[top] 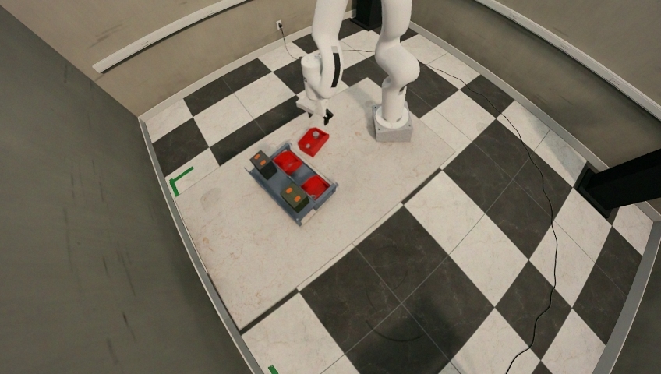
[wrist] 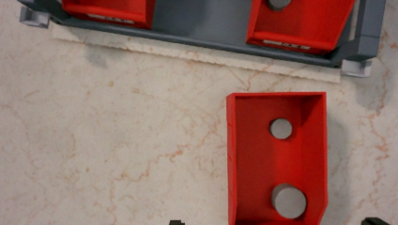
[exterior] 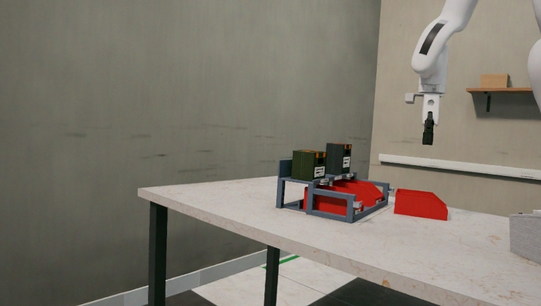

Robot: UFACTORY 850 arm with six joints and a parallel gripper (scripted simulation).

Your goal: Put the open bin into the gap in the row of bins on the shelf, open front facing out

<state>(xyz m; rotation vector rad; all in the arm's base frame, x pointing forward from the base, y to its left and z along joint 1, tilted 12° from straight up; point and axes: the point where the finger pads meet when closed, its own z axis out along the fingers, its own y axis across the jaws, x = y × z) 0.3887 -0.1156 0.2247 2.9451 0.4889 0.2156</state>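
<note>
The open red bin [top: 319, 141] [exterior: 419, 204] [wrist: 253, 159] stands upright on the table in front of the shelf, its sloped open front facing away from it. Two grey round parts [wrist: 281, 128] [wrist: 289, 202] lie inside. The blue-grey shelf [top: 278, 185] [exterior: 330, 217] [wrist: 197, 43] holds two red bins [top: 287, 160] [top: 315, 186] [wrist: 110, 7] [wrist: 300, 28] with a gap [top: 301, 174] [wrist: 188, 19] between them. My gripper [top: 319, 116] [exterior: 427, 138] [wrist: 276, 221] is open and empty, high above the table bin, with its fingertips to either side of the bin's front part in the wrist view.
A dark green box [top: 301, 203] [exterior: 308, 166] and a dark grey box [top: 266, 169] [exterior: 334, 160] stand on the shelf's upper board. Pale clips [wrist: 34, 17] [wrist: 357, 67] stick out at the shelf's front corners. The robot's base [top: 393, 133] is at the table's other end.
</note>
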